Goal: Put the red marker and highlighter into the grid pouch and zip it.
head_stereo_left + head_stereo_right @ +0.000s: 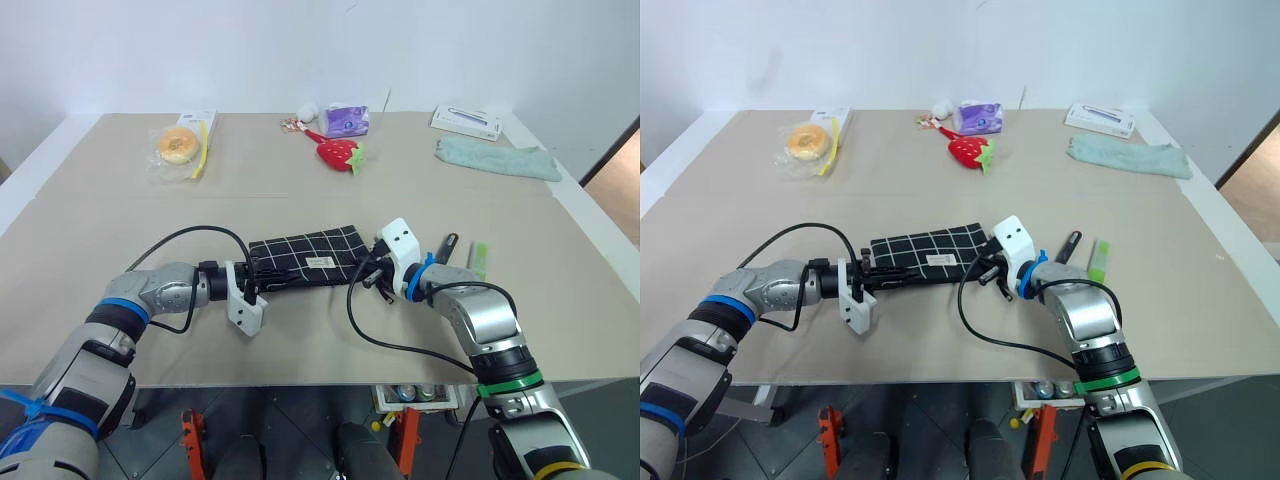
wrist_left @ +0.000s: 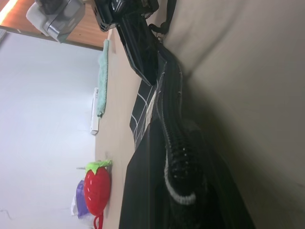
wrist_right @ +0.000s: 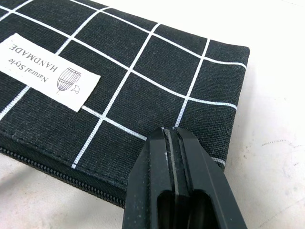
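Left gripper (image 1: 252, 291) is at the pouch's left end, fingers pinched together on the zipper edge there, and from the left wrist view it looks to have fabric or the zipper pull between them, though which one I can't tell. Right gripper (image 3: 175, 143) is clamped too, fingers flat together and pressing down on the pouch's right corner, pinning it to the table (image 1: 300, 190).

Now the layout, big things first. The grid pouch (image 1: 305, 255) lies flat near the table's front edge, stretched between the two grippers, white label up. In the right wrist view the zipper teeth along that edge look closed.

Smaller items: the highlighter (image 1: 479, 260) lies on the table just beyond the right gripper, outside the pouch. Beside it sits a slim dark pen (image 1: 446, 247), likely the red marker, though its red end isn't visible from here.

My read: this is the opening step, one gripper anchoring, the other set to draw the zipper. Next move calls for the right gripper to let go of the pouch while the left side holds firm, then fetching both pens.
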